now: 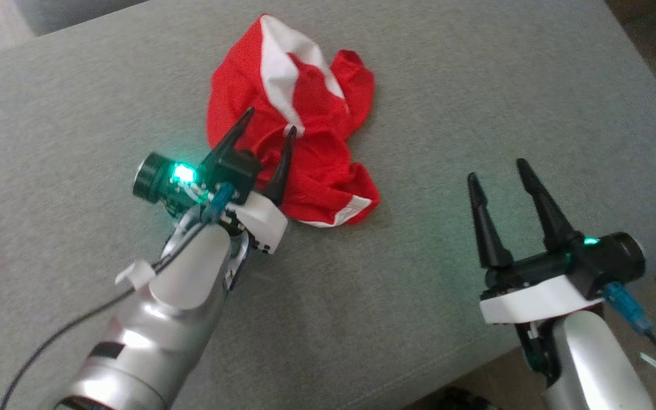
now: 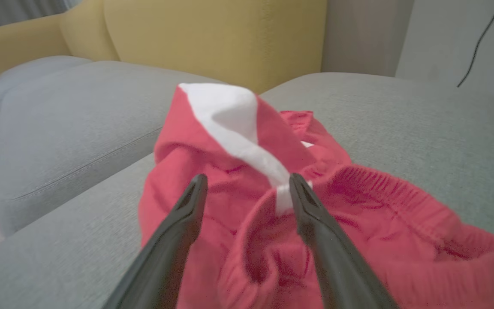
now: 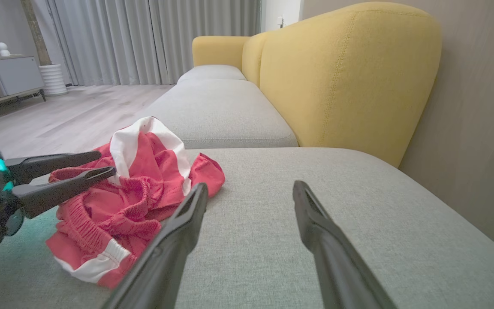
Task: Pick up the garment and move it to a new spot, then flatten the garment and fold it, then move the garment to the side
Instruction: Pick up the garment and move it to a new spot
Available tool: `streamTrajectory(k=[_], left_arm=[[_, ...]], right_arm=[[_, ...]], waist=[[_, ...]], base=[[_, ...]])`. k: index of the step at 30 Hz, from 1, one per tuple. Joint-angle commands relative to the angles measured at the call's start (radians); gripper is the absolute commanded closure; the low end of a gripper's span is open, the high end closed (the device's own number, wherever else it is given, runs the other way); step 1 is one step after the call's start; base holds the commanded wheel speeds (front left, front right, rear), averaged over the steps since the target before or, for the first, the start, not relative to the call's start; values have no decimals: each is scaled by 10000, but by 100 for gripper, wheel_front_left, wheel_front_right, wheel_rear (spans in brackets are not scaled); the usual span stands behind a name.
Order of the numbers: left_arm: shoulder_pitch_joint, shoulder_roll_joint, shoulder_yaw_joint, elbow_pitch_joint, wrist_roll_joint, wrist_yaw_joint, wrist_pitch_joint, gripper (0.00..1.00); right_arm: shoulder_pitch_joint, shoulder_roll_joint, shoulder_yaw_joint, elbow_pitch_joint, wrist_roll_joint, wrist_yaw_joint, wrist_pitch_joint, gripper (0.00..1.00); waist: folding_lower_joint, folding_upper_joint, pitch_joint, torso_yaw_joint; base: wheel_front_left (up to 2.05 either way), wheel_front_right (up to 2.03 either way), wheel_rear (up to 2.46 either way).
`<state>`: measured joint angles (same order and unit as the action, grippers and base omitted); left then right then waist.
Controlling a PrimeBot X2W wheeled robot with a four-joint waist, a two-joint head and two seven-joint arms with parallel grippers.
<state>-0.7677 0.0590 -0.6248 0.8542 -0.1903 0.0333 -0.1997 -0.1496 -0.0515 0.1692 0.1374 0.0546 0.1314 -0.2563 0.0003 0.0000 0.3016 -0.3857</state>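
Left tool [image 1: 271, 119] gaping over crumpled red garment [image 1: 319, 168]; right tool [image 1: 497, 169] gaping nearby

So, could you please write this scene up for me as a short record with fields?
surface: grey fabric sofa seat, with a yellow fabric backrest behind it
garment: crumpled red fabric garment with white stripes, seemingly shorts, lying in a heap, not flattened
left gripper: open, over the garment, clamping nothing
right gripper: open, over the bare seat, apart from the garment
task stage: garment moved and just released, not yet flattened
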Motion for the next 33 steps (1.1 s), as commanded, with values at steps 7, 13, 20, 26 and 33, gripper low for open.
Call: streamTrajectory(k=[7,13,20,26,33], left_arm=[[1924,-72,995,-2549,-468,1161,-615,0],[3945,-24,1931,-4816,-121,1485,-618,0],[6604,-30,3071,-7226,529,1497,-619,0],[8020,-69,3575,-7935,638,1709,-620,0],[8907,-84,3863,-8228,487,1898,-620,0]], right_arm=[[452,12,-668,-62,-88,-7,-55,0],[1008,12,-1007,-49,-361,-7,-55,0],[1832,12,-999,-39,-536,-7,-55,0],[2273,12,-883,-198,-621,-7,-55,0],[2542,12,-763,-252,-606,-7,-55,0]], waist=[[-3,0,-930,1472],[-3,0,-1694,2209],[-3,0,-2693,2789],[-3,0,-3082,2959],[-3,0,-3308,3045]], base=[[0,0,0],[0,0,0],[0,0,0],[0,0,0],[0,0,0]])
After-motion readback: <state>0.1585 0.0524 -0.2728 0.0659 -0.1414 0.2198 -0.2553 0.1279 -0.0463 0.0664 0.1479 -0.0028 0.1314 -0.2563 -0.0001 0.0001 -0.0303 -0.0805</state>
